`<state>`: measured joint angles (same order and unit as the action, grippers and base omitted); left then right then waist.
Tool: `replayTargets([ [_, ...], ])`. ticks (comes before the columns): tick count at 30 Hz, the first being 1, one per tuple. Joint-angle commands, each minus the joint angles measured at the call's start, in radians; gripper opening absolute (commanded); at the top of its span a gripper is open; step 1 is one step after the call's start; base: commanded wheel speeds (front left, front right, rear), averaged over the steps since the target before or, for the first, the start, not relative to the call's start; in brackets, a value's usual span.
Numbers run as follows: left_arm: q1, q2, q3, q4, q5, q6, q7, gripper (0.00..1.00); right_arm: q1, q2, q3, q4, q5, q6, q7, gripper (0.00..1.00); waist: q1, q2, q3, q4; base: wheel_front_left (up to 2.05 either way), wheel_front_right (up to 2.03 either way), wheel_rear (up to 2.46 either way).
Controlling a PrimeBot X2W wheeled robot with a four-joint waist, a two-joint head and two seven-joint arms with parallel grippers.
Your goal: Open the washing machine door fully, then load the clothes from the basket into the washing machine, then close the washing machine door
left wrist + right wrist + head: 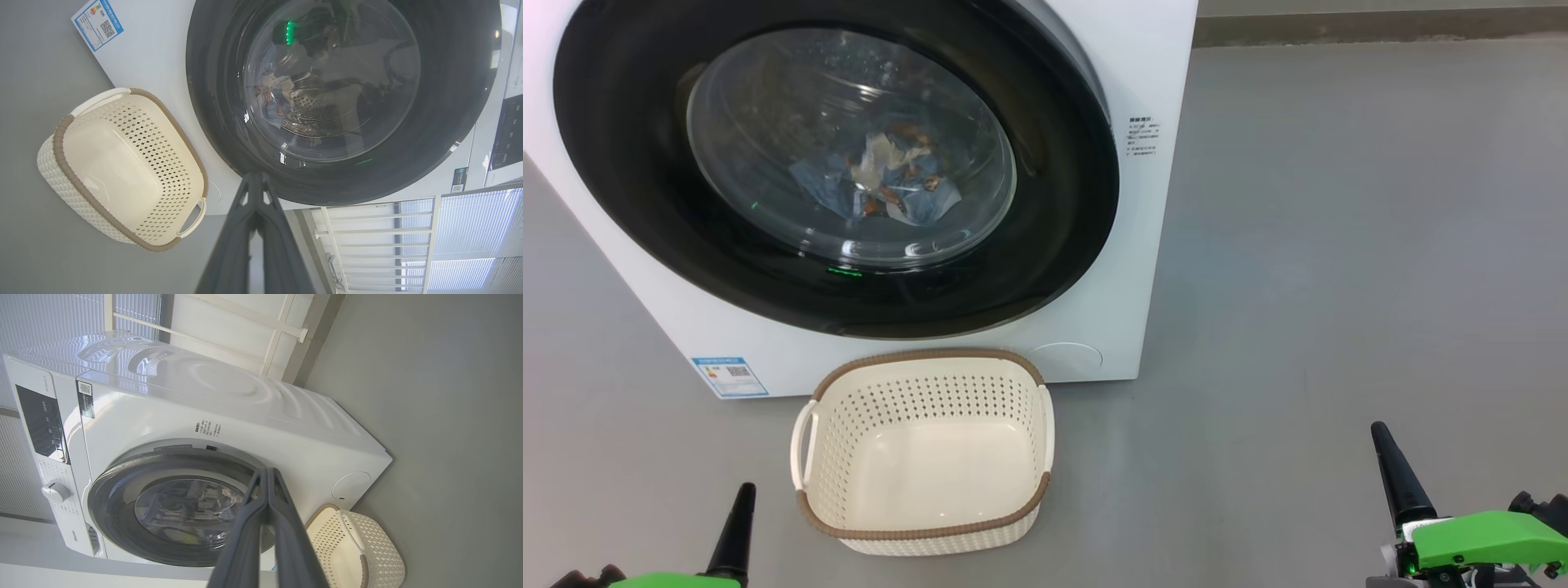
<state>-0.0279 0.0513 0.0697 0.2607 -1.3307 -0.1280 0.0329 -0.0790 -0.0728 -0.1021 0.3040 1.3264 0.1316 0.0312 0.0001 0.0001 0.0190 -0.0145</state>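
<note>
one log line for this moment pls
washing machine door: shut | clothes: inside, behind the window | basket: empty | left gripper: shut, empty | right gripper: shut, empty

The left gripper (pixel 255 178) rises from the bottom edge with its two dark fingers pressed together (the tips meet in one point). Behind the tips is the washing machine door (pixel 449 102), a glossy black ring lying against the white front of the washing machine (pixel 151 53). Through its glass window (pixel 347 61) some of the clothes (pixel 274 96) are visible, blue with orange spots, beside the steel drum holes. The basket (pixel 61 136) stands just beside the machine on the grey floor (pixel 36 61), its bare cream bottom showing. A blue label (pixel 97 22) sits on the machine's corner.
</note>
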Motion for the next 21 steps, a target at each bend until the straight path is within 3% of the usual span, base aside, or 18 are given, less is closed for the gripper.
replayTargets([
  [1,-0.049,0.014,0.029,-0.019,-0.023,-0.002,0.006,0.0,-0.026,-0.005,0.015,-0.032,0.025,-0.001,0.007,0.0,0.0,-0.0001,-0.001,0.001,0.0,0.0,0.0],
  [21,-0.072,0.003,0.041,-0.017,-0.212,-0.003,0.062,0.0,-0.028,0.016,-0.006,-0.052,0.216,-0.001,0.064,0.0,0.0,-0.0001,-0.012,0.011,0.0,0.0,0.0],
])
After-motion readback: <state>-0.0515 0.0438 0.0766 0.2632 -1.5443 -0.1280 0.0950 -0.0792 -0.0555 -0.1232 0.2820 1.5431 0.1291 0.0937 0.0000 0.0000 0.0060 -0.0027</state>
